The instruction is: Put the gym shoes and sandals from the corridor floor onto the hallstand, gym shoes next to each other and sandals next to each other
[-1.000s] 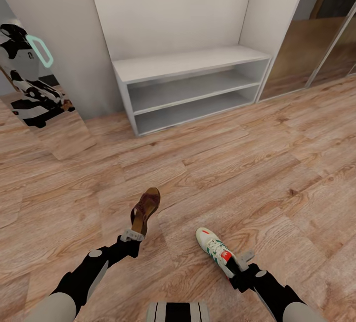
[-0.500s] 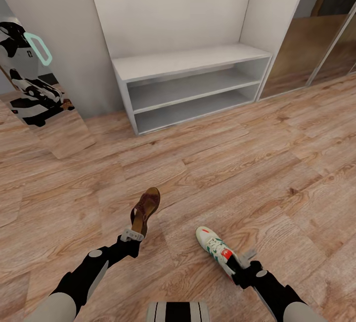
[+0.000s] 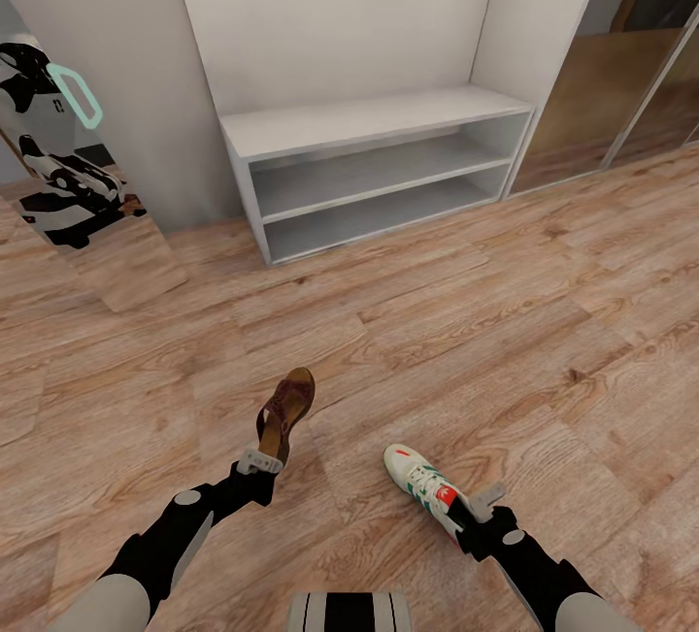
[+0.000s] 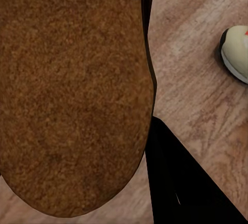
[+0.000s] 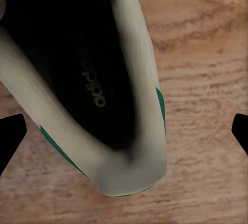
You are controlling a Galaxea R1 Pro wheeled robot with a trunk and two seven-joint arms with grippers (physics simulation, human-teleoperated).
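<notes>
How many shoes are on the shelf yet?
None yet: the light-grey two-tier shoe rack holds no shoes. The left gripper holds one brown strappy sandal; the right gripper is at the white green-striped sneaker's heel, fingertips spread. Both still need placing.

Sandal [image 4: 72, 90]: matt brown, grainy suede-like footbed. Gym shoe [image 5: 111, 131]: smooth off-white leather look, dark cloth-like lining. Corridor floor [image 3: 466, 321]: wood-grain laminate, slight sheen. Hallstand [image 3: 374, 171] beyond the floor: smooth matt grey panels.

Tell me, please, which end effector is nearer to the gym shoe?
Right. The right end effector sits at the gym shoe's heel; the left end effector is off beside it, at the sandal.
</notes>
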